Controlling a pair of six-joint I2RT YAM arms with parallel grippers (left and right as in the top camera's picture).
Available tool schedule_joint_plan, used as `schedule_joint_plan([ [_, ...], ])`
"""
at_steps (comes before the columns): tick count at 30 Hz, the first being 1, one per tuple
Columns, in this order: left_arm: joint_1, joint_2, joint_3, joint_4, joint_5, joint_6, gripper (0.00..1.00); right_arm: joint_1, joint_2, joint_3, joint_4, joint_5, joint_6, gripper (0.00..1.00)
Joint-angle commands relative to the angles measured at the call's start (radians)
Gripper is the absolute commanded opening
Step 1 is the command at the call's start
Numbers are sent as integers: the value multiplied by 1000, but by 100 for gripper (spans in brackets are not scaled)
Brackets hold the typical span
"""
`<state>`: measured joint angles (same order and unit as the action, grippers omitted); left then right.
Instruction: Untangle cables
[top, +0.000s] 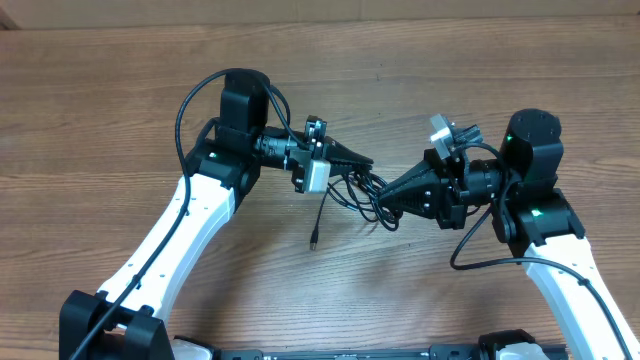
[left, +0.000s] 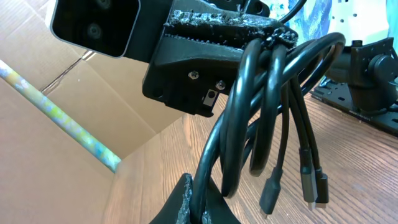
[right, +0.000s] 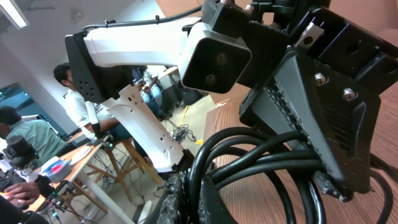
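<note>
Cables (top: 362, 190) hang bunched above the middle of the tabletop (top: 120, 80), one plug trailing toward its near edge. Left gripper (top: 367, 162) and right gripper (top: 386, 194) both clamp the bundle. With both grasps made, the next move is probably a gentle pull apart to loosen the knot.

Robotics lab or workshop. At the left edge of the right wrist view, seated people (right: 65, 87) work at benches (right: 87, 155) cluttered with wires and gear. A white robot arm (right: 134, 40) stands on a wooden table (top: 400, 60). A cardboard wall (left: 43, 149) fills the left of the left wrist view.
</note>
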<state>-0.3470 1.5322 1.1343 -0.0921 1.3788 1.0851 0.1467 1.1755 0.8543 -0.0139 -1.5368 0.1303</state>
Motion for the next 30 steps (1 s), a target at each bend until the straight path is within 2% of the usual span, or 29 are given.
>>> schedule_joint_plan([
  [1,-6,1,13,3,2,-39,4,11,3,-13,12,-28,-7,4],
  [6,-7,1,13,-2,2,-65,4,11,3,-13,41,-28,-7,4],
  [16,-8,1,13,-16,22,-159,4,11,3,-13,209,-28,-3,4],
  [22,-13,1,13,-50,81,-159,4,11,3,-13,319,-28,-2,4],
  [30,-61,1,13,-122,87,-158,4,11,3,-12,413,-28,1,4],
])
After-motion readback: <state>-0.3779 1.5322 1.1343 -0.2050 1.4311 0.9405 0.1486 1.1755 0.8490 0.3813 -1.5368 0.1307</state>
